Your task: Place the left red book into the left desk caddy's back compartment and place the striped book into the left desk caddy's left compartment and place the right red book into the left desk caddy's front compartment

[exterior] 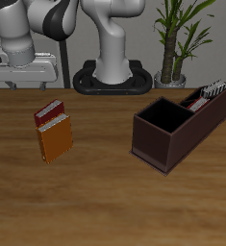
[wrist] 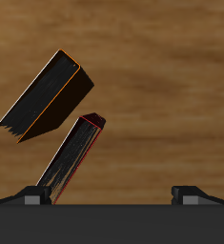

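The right red book [exterior: 49,113], dark crimson with a white page edge, stands on the table beside an orange-brown book [exterior: 56,140]. Both show from above in the wrist view, the red book [wrist: 73,157] and the orange-brown one [wrist: 47,95]. My gripper [exterior: 26,81] hangs open and empty high above and behind them, with its fingertips [wrist: 32,195] wide apart. The left desk caddy [exterior: 167,144] is a dark maroon box. The striped book [exterior: 216,89] stands at its far end. A sliver of the bright left red book [exterior: 195,99] shows in a slot beside it.
The caddy's large square section [exterior: 163,116], nearest the table's front edge, holds nothing. The robot base [exterior: 113,77] and a potted plant [exterior: 177,43] stand at the table's back.
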